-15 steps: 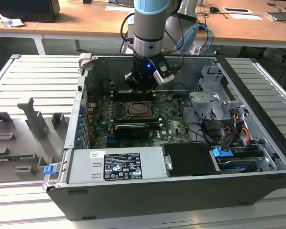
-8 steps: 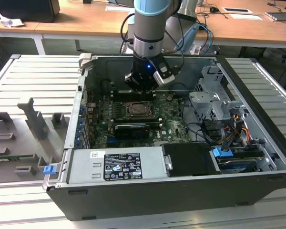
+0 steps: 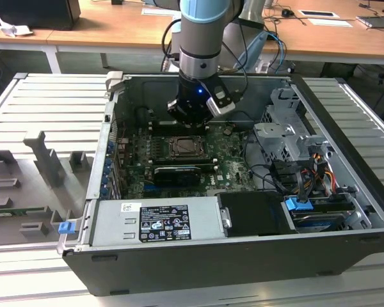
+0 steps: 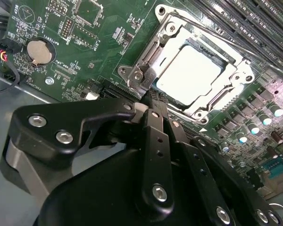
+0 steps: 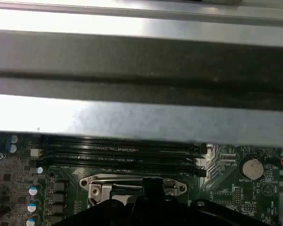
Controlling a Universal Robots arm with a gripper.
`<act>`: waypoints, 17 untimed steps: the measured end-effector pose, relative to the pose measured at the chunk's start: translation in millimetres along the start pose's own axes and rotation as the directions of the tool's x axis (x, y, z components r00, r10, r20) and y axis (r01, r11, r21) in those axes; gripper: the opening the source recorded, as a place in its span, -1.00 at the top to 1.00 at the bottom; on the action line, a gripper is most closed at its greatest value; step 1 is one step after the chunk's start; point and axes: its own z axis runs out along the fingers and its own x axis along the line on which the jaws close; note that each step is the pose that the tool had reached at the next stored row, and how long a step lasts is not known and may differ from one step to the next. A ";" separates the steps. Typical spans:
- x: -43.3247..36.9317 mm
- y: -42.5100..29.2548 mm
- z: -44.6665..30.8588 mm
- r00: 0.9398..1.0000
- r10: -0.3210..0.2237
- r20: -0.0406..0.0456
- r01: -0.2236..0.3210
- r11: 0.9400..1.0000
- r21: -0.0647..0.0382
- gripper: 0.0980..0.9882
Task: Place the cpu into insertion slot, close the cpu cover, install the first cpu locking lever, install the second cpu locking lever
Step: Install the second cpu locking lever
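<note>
With cpu (image 4: 191,73) seated under cover (image 4: 165,35), gripper (image 4: 153,96) hovers by socket edge, jaws together. Risk: fingers snagging cover frame w/ any sideways drift.

silvery-grey cpu (image 4: 191,70), silvery cpu cover (image 4: 172,35), green motherboard (image 4: 99,42)

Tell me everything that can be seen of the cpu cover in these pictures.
The cpu cover is a thin frame plate of silvery metal with a square opening. It lies closed and flat over the socket on the green motherboard. Through the opening, the pale metal top of the cpu shows. Screws sit around the socket's corners. In the second wrist view, the end effector is at the socket's edge, its black fingers together beside the cover; whether it touches the cover cannot be told.
</note>
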 end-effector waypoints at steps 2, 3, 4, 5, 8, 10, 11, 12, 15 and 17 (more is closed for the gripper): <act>0.0 -1.0 -8.3 1.000 0.000 0.000 0.000 1.000 0.000 0.98; -0.2 -0.7 -14.8 1.000 0.000 0.000 0.000 1.000 0.000 0.98; -0.1 -1.5 -14.8 1.000 0.000 0.000 0.000 1.000 0.000 0.98; 0.0 -2.4 -14.9 1.000 0.000 0.000 0.000 1.000 0.000 0.98; 0.3 -6.9 -15.2 1.000 0.000 0.000 0.000 1.000 0.000 0.98; 0.5 -10.9 -15.4 1.000 0.000 0.000 0.000 1.000 0.000 0.98; 0.5 -12.3 -15.4 1.000 0.000 0.000 0.000 1.000 0.000 0.98; 0.7 -14.3 -15.3 1.000 0.000 0.000 0.000 1.000 0.000 0.98; 1.0 -19.7 -15.5 1.000 0.000 0.000 0.000 1.000 0.000 0.98; 1.0 -20.8 -15.5 1.000 0.000 0.000 0.000 1.000 0.000 0.98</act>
